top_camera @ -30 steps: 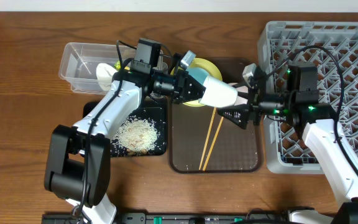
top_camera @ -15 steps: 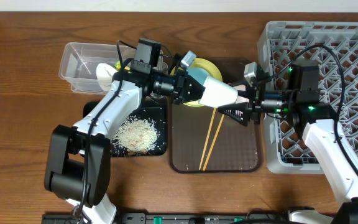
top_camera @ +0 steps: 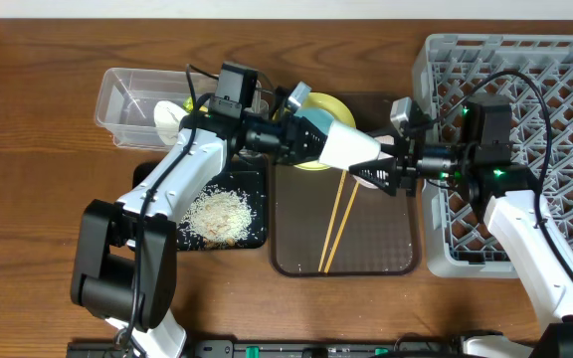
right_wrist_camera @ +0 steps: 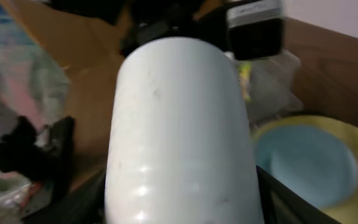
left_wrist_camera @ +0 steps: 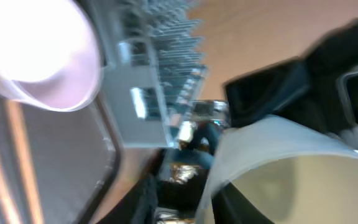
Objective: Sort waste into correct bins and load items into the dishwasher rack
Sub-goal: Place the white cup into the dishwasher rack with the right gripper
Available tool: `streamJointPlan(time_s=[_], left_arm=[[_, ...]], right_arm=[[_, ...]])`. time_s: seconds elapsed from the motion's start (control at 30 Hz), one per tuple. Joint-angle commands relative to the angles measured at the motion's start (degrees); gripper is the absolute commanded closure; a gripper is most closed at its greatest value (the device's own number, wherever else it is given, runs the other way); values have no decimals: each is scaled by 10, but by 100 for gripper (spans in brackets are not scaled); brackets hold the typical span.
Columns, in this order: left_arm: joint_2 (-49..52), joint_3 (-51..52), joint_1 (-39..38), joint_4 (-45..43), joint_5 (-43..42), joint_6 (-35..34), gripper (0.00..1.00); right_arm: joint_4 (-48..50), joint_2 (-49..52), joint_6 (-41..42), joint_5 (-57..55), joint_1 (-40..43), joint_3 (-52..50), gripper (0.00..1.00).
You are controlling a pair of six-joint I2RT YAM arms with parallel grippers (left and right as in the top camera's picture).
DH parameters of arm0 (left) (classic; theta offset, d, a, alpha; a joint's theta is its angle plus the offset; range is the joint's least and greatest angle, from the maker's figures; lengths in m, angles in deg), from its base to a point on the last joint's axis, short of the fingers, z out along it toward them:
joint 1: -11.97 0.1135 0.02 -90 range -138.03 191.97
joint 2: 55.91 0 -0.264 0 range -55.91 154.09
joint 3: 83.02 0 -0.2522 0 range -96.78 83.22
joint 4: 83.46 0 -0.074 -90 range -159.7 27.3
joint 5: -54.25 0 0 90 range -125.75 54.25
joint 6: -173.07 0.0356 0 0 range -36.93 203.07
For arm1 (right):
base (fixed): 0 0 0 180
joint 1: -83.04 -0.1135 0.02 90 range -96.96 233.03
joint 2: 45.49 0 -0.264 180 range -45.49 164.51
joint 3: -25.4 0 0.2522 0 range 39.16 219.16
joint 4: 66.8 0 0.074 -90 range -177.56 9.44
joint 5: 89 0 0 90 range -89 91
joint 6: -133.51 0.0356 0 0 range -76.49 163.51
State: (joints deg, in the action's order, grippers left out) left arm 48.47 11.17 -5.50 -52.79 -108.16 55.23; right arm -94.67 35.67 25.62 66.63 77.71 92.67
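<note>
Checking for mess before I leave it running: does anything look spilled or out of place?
Yes. Some pale crumbs lie loose in a pile on the black tray. The white cup is sideways in mid-air above the brown tray, held by the right gripper.

Wooden table (top_camera: 28, 199), clear tub (top_camera: 119, 91), black tray (top_camera: 255, 237), brown tray (top_camera: 378, 239), grey rack (top_camera: 565, 70)

Motion blur and blocked sightlines
The left wrist view is smeared throughout, and the cup (left_wrist_camera: 272, 142) runs off its lower edge. Overhead, the cup covers part of the yellow plate (top_camera: 328, 105), and the rack (top_camera: 565, 50) is cut at the right edge.
</note>
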Motion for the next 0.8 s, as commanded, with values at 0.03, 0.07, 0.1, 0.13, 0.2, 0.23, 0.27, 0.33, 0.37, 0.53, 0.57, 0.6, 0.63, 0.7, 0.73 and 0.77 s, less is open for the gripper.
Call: streamJointPlan(time_s=[0.03, 0.07, 0.1, 0.13, 0.2, 0.23, 0.27, 0.33, 0.37, 0.53, 0.57, 0.6, 0.63, 0.7, 0.73, 0.77], left_arm=[[0, 0, 8, 10, 148, 24, 66], [-3, 0, 11, 11, 158, 26, 66], [-6, 0, 17, 14, 171, 27, 66], [-12, 0, 24, 22, 191, 30, 66], [-31, 0, 34, 55, 238, 56, 66], [-42, 0, 37, 75, 263, 70, 66], [-56, 0, 39, 100, 293, 90, 66], [-88, 0, 39, 147, 362, 126, 66], [-106, 0, 39, 171, 400, 138, 66], [-186, 0, 39, 248, 518, 147, 66], [-199, 0, 39, 254, 532, 147, 66], [-212, 0, 39, 258, 547, 147, 66], [-223, 0, 39, 259, 558, 147, 66], [-241, 0, 39, 259, 574, 147, 66], [-247, 0, 39, 259, 580, 147, 66], [-251, 0, 39, 259, 585, 147, 66]], right_arm=[[-3, 0, 52, -98, 8, 8, 48], [-6, -2, 65, -120, 13, 8, 50], [-10, -4, 75, -137, 18, 8, 51], [-17, -9, 84, -153, 26, 8, 53], [-36, -24, 94, -183, 42, 8, 58], [-46, -33, 98, -198, 50, 8, 60], [-58, -44, 103, -220, 60, 9, 64], [-85, -69, 118, -268, 78, 10, 75], [-102, -83, 125, -294, 88, 12, 82], [-204, -142, 165, -442, 133, 44, 99], [-229, -149, 171, -474, 142, 57, 99], [-256, -153, 171, -500, 149, 70, 99], [-279, -153, 172, -522, 156, 83, 99], [-329, -149, 191, -577, 170, 111, 99], [-353, -146, 201, -604, 177, 124, 99], [-370, -143, 205, -621, 185, 133, 99]])
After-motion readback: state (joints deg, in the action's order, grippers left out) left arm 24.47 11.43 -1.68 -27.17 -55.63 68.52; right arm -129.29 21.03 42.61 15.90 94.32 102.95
